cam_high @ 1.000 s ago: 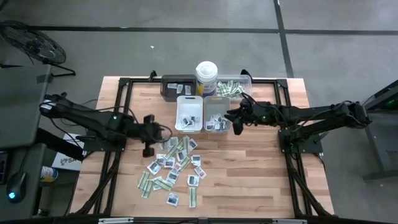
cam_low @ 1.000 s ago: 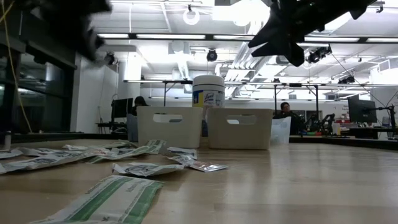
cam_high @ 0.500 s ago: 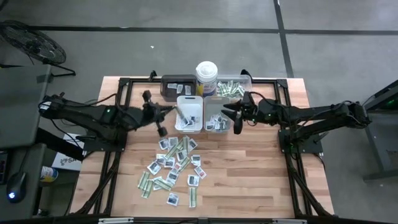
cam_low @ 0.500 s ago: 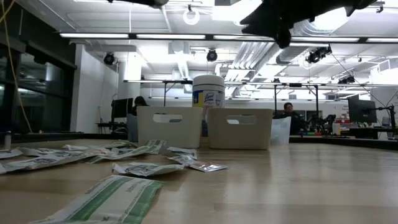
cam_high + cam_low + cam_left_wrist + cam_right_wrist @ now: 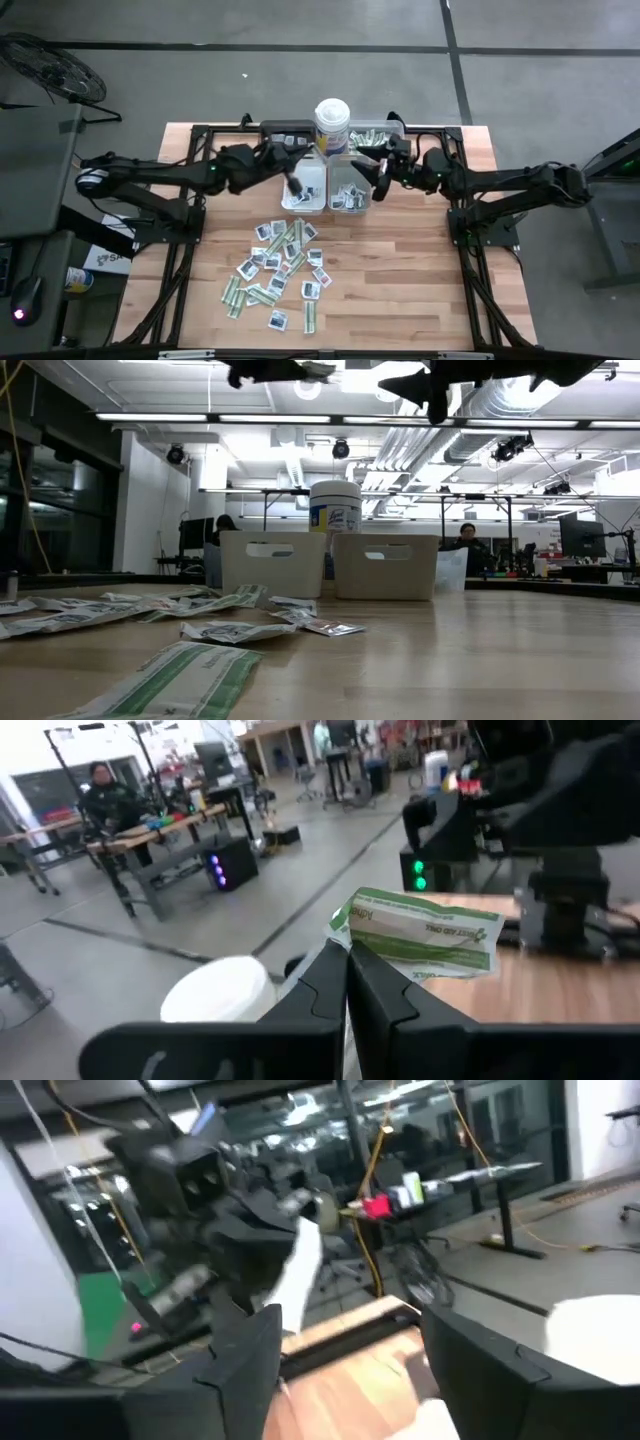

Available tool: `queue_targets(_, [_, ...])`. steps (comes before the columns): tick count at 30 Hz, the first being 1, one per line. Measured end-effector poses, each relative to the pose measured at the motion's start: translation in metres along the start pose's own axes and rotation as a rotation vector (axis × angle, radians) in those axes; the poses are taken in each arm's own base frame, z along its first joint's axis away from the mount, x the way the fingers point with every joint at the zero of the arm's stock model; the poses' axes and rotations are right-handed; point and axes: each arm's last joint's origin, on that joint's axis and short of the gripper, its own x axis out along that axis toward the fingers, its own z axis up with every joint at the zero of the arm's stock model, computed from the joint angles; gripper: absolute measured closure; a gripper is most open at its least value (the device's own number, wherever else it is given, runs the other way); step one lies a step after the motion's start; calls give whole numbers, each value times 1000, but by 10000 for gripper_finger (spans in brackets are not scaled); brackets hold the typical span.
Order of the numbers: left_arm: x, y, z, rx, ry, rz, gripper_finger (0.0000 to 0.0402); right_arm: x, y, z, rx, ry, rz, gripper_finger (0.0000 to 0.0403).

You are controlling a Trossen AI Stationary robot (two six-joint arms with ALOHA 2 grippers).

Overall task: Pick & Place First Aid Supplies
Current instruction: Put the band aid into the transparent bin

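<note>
Many first aid supplies (image 5: 280,262), white sachets and green-and-white strips, lie flat in a loose pile on the wooden table (image 5: 400,270). My left gripper (image 5: 298,178) hangs above the left white tray (image 5: 306,157), pointing level, shut on one green-and-white strip (image 5: 420,935). My right gripper (image 5: 376,180) hangs open above the right white tray (image 5: 350,157), facing the left one, with nothing between its fingers (image 5: 250,1350). In the low view both grippers (image 5: 270,372) (image 5: 430,385) show only at the top edge. My left gripper pinches one end of the strip (image 5: 352,932) between its two fingertips (image 5: 330,970). The fingers lie level and point toward the table's right. The strip sticks out beyond the fingertips, roughly level, lifted clear of tray and table.
A tall white canister (image 5: 332,122) stands behind the two white trays. A dark tray (image 5: 284,135) is at its left and a clear tray with green strips (image 5: 375,140) at its right. People sit in the room beyond the table (image 5: 462,538).
My left gripper has risen from the pile and gone toward the far edge and the right, to above the left white tray, tipping from pointing down to level with the strip. My right gripper has risen a little and tipped up to level.
</note>
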Motion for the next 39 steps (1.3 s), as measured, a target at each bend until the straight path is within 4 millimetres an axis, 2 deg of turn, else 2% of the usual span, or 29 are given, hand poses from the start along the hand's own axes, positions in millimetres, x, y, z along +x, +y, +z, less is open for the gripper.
queue_targets(8, [26, -3, -5, -55, -112, 12, 401, 11, 0, -7, 21, -35, 36, 162])
queue_targets(19, [37, -11, -14, -64, -134, 1, 401, 24, 3, -20, 39, -70, 72, 162])
queue_targets(26, [37, -11, -13, -71, -139, -6, 401, 31, 2, -27, 67, -93, 69, 167])
queue_targets(31, [37, -11, -13, -72, -143, -7, 401, 32, 1, -29, 65, -86, 55, 191])
queue_targets(39, [37, -11, -12, -71, -146, -14, 401, 32, 0, -29, 43, -87, 26, 265])
